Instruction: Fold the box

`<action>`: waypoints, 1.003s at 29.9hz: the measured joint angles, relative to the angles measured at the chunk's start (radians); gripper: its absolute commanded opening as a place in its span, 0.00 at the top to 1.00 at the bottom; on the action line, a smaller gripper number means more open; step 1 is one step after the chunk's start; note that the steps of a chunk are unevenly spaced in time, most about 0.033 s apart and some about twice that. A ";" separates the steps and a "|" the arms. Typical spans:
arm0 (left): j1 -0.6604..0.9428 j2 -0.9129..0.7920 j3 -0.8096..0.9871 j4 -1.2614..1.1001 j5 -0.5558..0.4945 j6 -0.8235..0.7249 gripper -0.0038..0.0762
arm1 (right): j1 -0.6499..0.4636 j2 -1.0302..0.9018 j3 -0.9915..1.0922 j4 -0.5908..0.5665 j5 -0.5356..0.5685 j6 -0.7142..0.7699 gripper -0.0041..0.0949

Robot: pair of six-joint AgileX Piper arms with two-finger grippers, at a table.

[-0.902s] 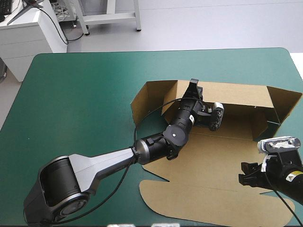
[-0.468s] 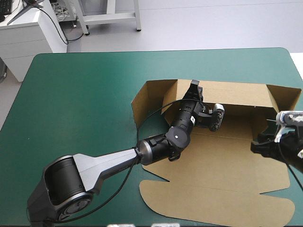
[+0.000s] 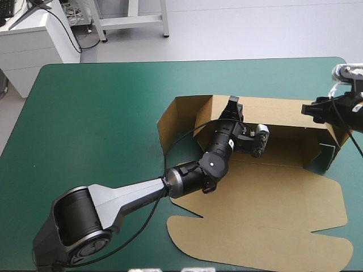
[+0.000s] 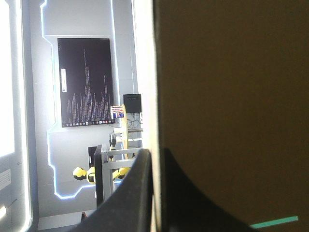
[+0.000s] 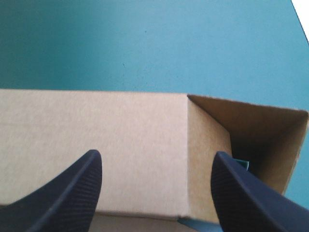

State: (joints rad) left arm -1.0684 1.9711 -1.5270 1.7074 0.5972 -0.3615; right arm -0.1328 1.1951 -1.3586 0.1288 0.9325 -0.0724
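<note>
Clamping the box (image 3: 272,187) at its wall: left hand (image 3: 233,104)

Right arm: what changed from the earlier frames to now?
The right gripper travelled away from the robot, from over the flat lid to the far wall of the box. It now hangs open above the wall's right corner and took hold of nothing. The left gripper stayed shut on the far wall; the box did not shift.

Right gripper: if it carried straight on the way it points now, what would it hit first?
The raised wall of the box: the open right gripper has that brown board directly ahead between its fingers, near a corner. How far off is unclear.
</note>
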 measured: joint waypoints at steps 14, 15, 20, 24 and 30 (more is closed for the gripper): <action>0.000 0.001 0.000 0.000 0.002 0.000 0.96 | -0.210 0.359 -0.342 0.215 0.134 -0.084 0.35; 0.000 0.001 0.000 0.000 0.002 0.000 0.96 | -0.224 0.375 -0.347 0.242 0.132 -0.101 0.35; 0.000 0.001 0.000 0.000 0.002 0.000 0.96 | -0.272 0.448 -0.357 0.276 0.122 -0.146 0.35; 0.000 0.001 0.000 0.000 0.002 0.000 0.96 | -0.274 0.505 -0.357 0.258 0.114 -0.149 0.35; 0.000 0.001 0.000 0.000 0.002 -0.001 0.96 | -0.274 0.533 -0.357 0.239 0.105 -0.150 0.35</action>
State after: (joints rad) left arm -1.0684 1.9721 -1.5270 1.7074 0.5997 -0.3626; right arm -0.4064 1.7279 -1.7155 0.3678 1.0378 -0.2222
